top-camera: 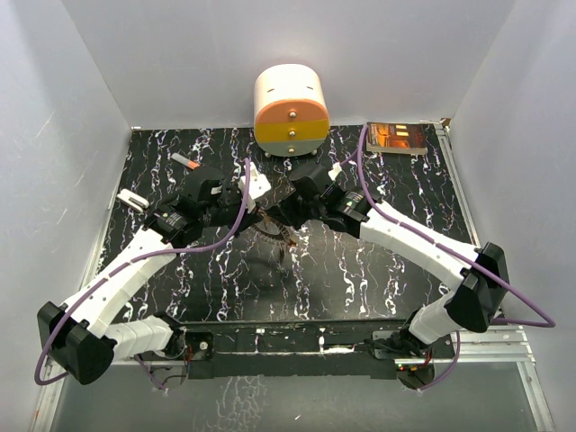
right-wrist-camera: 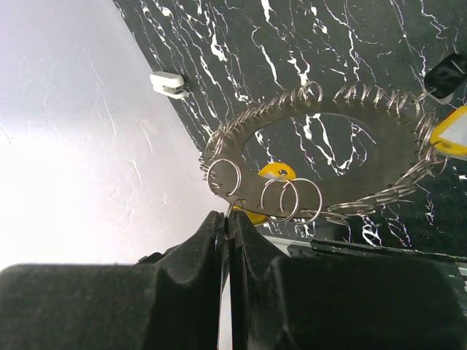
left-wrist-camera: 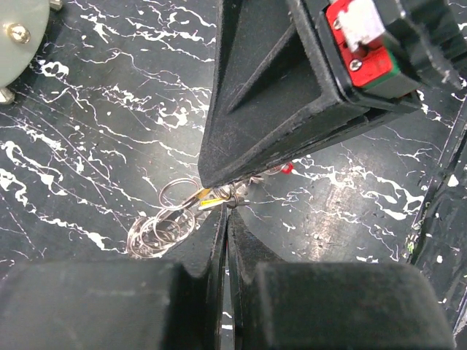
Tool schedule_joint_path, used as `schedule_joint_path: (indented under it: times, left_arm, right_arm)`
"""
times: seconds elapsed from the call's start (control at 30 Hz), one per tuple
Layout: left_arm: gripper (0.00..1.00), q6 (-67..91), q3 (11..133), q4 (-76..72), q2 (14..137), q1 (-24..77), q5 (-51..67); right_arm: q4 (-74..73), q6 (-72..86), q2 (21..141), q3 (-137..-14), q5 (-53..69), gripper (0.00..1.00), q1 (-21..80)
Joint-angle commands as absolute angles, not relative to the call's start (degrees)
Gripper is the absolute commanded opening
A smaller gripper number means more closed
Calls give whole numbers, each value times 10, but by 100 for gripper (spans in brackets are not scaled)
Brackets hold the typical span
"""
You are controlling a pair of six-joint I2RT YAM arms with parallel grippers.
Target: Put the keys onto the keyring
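The keyring (right-wrist-camera: 379, 157) is a grey metal ring with small split rings all round its rim. It is held above the table's middle, between both grippers (top-camera: 267, 230). My right gripper (right-wrist-camera: 228, 216) is shut on a small ring at the keyring's rim. A yellow-headed key (right-wrist-camera: 275, 173) shows behind the ring, and another yellow head (right-wrist-camera: 454, 133) sits at the right edge. My left gripper (left-wrist-camera: 228, 209) is shut, pinching a small ring next to a yellow-headed key (left-wrist-camera: 207, 197). A red key head (left-wrist-camera: 287, 168) peeks from under the right gripper's finger (left-wrist-camera: 270, 95). In the top view the grippers (top-camera: 281, 219) meet tip to tip.
A round white, orange and grey drawer box (top-camera: 290, 110) stands at the back centre. A flat box (top-camera: 396, 137) lies at the back right. An orange-and-white stick (top-camera: 187, 163) and a white flat bar (top-camera: 132, 199) lie at the left. White walls enclose the black marbled table.
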State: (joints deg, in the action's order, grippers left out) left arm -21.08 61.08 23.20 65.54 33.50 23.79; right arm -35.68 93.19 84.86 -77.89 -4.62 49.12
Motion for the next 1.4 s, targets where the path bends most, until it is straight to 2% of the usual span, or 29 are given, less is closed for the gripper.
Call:
schedule_joint_path:
  times: [0.0,0.6,0.63,0.73,0.83,1.37]
  left_arm:
    - [0,-219,607,231,637,338,228]
    - [0,-212,608,223,630,338,219]
    - [3,-211,610,221,630,338,218]
    - [22,-208,615,220,629,338,217]
    - [28,-206,620,224,630,338,222]
    - [26,-203,641,235,637,338,230]
  right_arm:
    - [-290,948,828,-810,-41,8,491]
    - [-277,963,818,-792,-34,8,491]
    - [-276,962,819,-792,-32,8,491]
    - [-275,963,822,-791,-29,8,491]
    - [-273,964,822,-789,-32,8,491]
    - [-269,964,820,-778,-39,8,490]
